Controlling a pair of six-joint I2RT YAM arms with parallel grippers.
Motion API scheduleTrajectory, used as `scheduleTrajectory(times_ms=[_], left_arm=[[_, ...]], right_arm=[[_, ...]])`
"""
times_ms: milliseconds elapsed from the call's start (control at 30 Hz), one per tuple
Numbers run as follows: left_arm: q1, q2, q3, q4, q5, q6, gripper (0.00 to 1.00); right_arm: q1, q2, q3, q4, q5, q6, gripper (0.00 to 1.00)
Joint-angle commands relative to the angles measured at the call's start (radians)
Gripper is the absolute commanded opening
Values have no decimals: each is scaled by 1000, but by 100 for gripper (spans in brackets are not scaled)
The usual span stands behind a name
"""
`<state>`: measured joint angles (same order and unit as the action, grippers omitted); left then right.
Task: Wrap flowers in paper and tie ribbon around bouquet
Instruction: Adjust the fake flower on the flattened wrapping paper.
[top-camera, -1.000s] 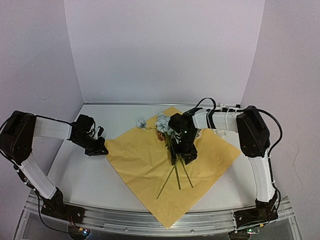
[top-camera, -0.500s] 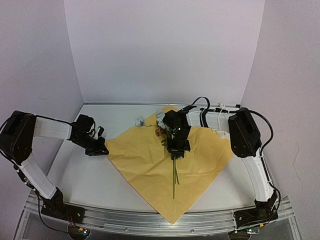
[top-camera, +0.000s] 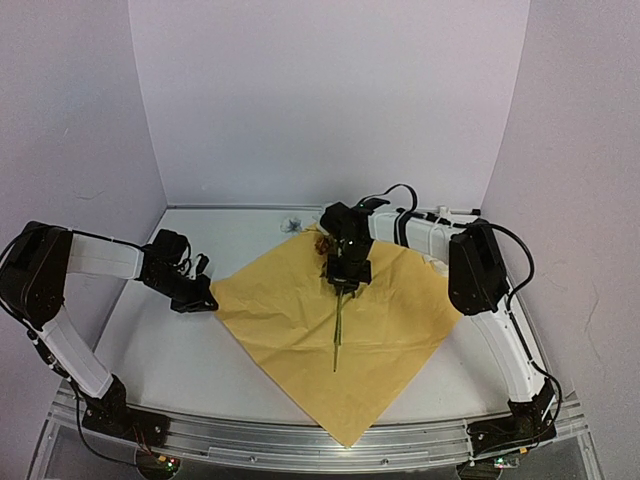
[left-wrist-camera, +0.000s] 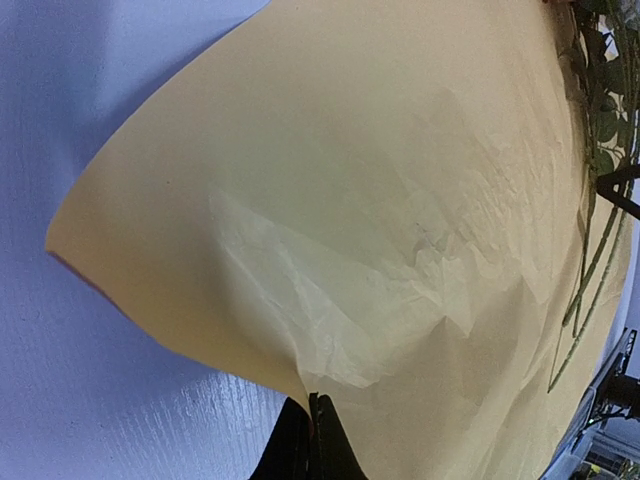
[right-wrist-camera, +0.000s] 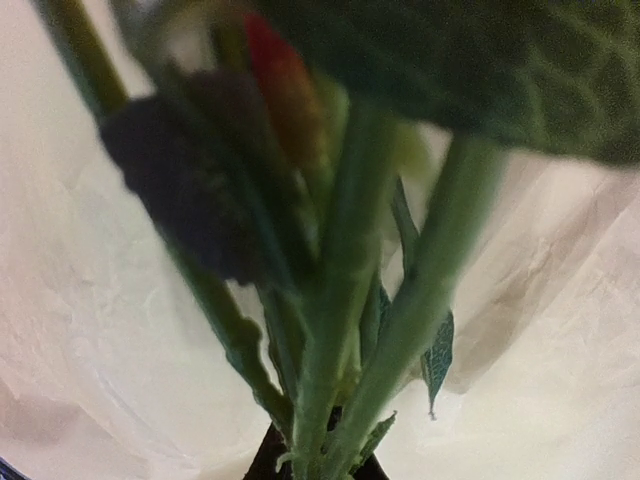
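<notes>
Now, left fingers (top-camera: 207, 300) are pressed together on the paper (top-camera: 290, 315), pinching its left corner, yellow face up. Right fingers (top-camera: 343, 284) are closed on the flowers (top-camera: 337, 335), gripping the stems partway along. A pale bloom (top-camera: 292, 225) shows past those fingers, off the paper's far corner. The stem ends trail out on the near side, over the paper's middle. Paper sits as a diamond on the white surface (top-camera: 170, 360), spread from the left fingers to well past the right ones.

Top cam gives the whole layout, but both grips are too small there to read. Left wrist cam fills that in: creases fan out from the pinch point, and the sheet bulges up just ahead of the fingers. It also shows a thin orange line along the paper's edge, w/ stems far off to the right. Right wrist cam is v. close and blurred. It shows several green stems bunched right at the fingertips, a red bud (right-wrist-camera: 280, 80), a veined leaf (right-wrist-camera: 480, 70) across the top, and pale crinkled paper behind.
</notes>
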<state>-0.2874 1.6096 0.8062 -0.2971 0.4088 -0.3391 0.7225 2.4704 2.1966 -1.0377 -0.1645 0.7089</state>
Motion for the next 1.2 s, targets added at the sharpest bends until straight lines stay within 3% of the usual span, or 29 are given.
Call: scheduleTrajectory(times_ms=[0, 100, 267, 400, 467, 667, 933, 1167], left_arm=[[-2, 6, 46, -22, 11, 23, 0], [-2, 9, 51, -32, 4, 28, 0], [-2, 15, 60, -46, -14, 38, 0], [-2, 15, 58, -50, -24, 40, 0], [-2, 18, 59, -51, -25, 40, 0], [-3, 23, 59, -53, -23, 40, 0], [-3, 25, 57, -48, -19, 40, 0], [-3, 24, 57, -47, -16, 38, 0]], right_arm=[[-34, 35, 66, -10, -8, -43, 3], [-41, 43, 80, -7, -51, -70, 13], [-41, 2, 44, -8, -97, -79, 46], [-41, -54, -21, -8, -109, -78, 57], [-43, -65, -36, -8, -106, -76, 57], [-43, -87, -55, -7, -91, -53, 45], [-43, -147, -98, 14, -79, -15, 52], [-58, -165, -128, 56, -10, 16, 36]])
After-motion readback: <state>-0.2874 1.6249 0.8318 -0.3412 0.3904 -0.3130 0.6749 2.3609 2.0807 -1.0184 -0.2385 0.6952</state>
